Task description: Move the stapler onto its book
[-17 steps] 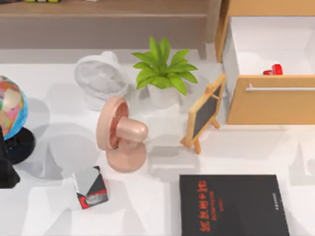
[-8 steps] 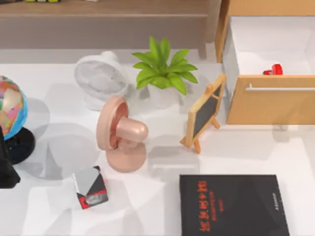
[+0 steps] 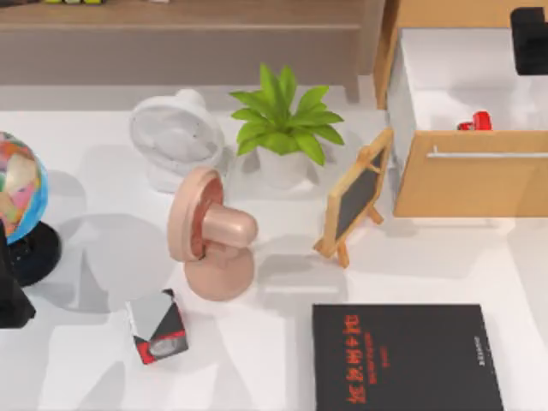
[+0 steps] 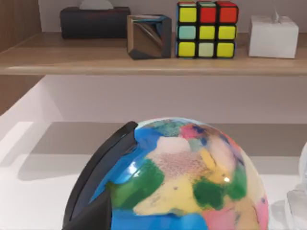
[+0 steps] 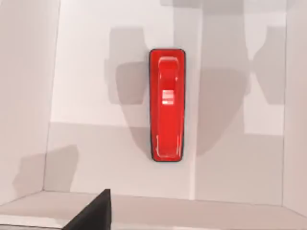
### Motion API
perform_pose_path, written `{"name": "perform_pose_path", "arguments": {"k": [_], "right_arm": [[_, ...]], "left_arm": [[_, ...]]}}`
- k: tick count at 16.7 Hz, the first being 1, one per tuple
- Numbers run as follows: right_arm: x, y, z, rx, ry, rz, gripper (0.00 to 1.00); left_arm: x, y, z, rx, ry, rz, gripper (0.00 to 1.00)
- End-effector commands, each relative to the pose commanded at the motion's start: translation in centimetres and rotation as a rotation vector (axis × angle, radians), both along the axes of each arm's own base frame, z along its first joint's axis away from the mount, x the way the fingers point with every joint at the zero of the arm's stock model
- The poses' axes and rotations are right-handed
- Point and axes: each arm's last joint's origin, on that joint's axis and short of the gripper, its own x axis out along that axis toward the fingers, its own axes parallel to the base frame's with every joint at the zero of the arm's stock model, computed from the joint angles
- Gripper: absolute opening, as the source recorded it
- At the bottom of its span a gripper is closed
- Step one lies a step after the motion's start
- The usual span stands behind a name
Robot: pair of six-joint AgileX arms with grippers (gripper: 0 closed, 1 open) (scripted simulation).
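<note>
The bright red stapler point(image 3: 476, 122) lies flat on the white floor of the open drawer point(image 3: 467, 175) at the back right; in the right wrist view the stapler point(image 5: 167, 104) is straight below the camera. My right gripper point(image 3: 531, 38) hovers above the drawer's far right corner, apart from the stapler, and is open, with one dark finger point(image 5: 93, 213) showing off to one side. The black book point(image 3: 404, 358) with red characters lies flat at the front right of the table. My left arm point(image 3: 10, 295) is parked at the left edge beside the globe.
A small chalkboard easel point(image 3: 355, 195) stands between drawer and book. A pink fan point(image 3: 210, 235), white fan point(image 3: 175, 137), potted plant point(image 3: 282, 128), colourful globe point(image 3: 19, 188) and a red, black and grey box point(image 3: 157, 325) fill the left and middle. White walls enclose the drawer.
My right arm has come into the top view at the back right, above the drawer. The stapler, book and left arm have not moved.
</note>
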Motion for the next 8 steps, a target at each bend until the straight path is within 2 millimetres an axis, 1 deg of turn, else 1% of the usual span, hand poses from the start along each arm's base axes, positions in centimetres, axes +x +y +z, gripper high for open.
{"name": "perform_pose_path", "arguments": {"k": [2,4,6,8], "right_arm": [[3.9,1.0,-2.6,-0.011,0.125,0.007,1.00],[6.8,1.8,-5.4,-0.022,0.231,0.013,1.00],[8.8,2.4,-8.0,-0.031,0.314,0.016,1.00],[10.1,2.8,-9.7,-0.037,0.368,0.016,1.00]], "left_arm": [[0.0,0.0,0.0,0.000,0.000,0.000,1.00],[0.0,0.0,0.0,0.000,0.000,0.000,1.00],[0.0,0.0,0.0,0.000,0.000,0.000,1.00],[0.0,0.0,0.0,0.000,0.000,0.000,1.00]]}}
